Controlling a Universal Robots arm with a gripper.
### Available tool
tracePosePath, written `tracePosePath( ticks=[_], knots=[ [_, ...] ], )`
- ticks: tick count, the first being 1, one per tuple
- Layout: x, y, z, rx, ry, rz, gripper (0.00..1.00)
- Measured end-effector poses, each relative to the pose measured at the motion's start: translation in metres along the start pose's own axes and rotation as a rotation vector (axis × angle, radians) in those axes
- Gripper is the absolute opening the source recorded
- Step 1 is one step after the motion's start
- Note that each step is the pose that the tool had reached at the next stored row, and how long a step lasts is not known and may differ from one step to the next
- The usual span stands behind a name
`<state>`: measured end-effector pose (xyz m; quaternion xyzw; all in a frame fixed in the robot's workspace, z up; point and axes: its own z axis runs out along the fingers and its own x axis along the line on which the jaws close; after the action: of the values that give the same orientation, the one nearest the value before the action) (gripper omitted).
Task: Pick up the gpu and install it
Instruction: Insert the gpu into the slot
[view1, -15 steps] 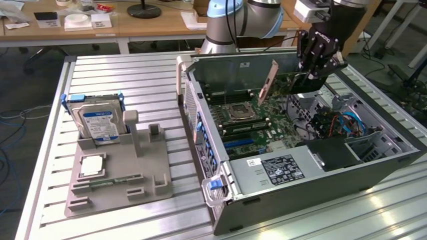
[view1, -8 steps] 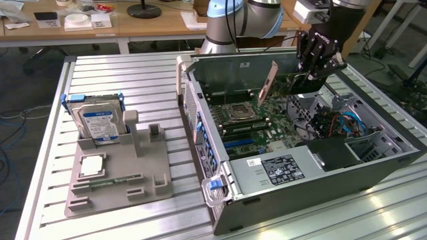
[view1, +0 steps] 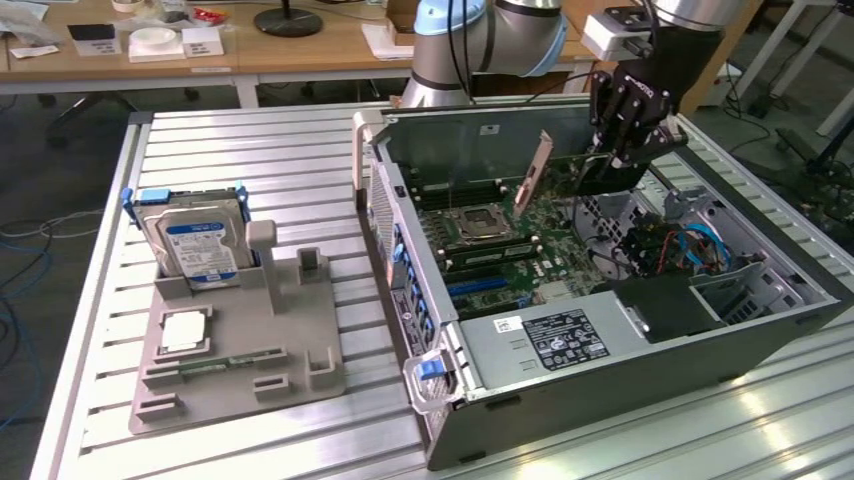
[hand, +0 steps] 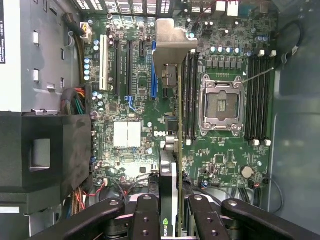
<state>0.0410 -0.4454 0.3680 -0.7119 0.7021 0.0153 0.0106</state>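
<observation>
The gpu (hand: 168, 180) was inside the open computer case (view1: 641, 380), standing on edge over the green motherboard (hand: 135, 105), with its silver bracket (hand: 172, 45) at the end far from the claw. The claw (hand: 172, 212) was clamped on the card, black fingers (hand: 145, 215) pressed to both flat faces at the end opposite the bracket. From the wrist view the card ran between a blue expansion slot (hand: 152, 75) and the memory slots beside the empty CPU socket (hand: 221, 102); I could not tell whether its lower edge touched the board. In the exterior view the claw (view1: 617, 160) hung over the case's far side with the card (view1: 567, 180) beneath it. Towards the exterior view's left, well apart from the case, a hard drive (view1: 198, 245) in a blue frame stood on a grey fixture (view1: 240, 360) on the slatted tabletop (view1: 240, 150).
</observation>
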Motion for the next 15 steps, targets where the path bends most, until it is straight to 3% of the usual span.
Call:
tracePosePath(
  ticks=[15],
  knots=[
    [0.0002,0.0000,0.0035,0.0000,-0.0001,0.000,0.27]
  ],
)
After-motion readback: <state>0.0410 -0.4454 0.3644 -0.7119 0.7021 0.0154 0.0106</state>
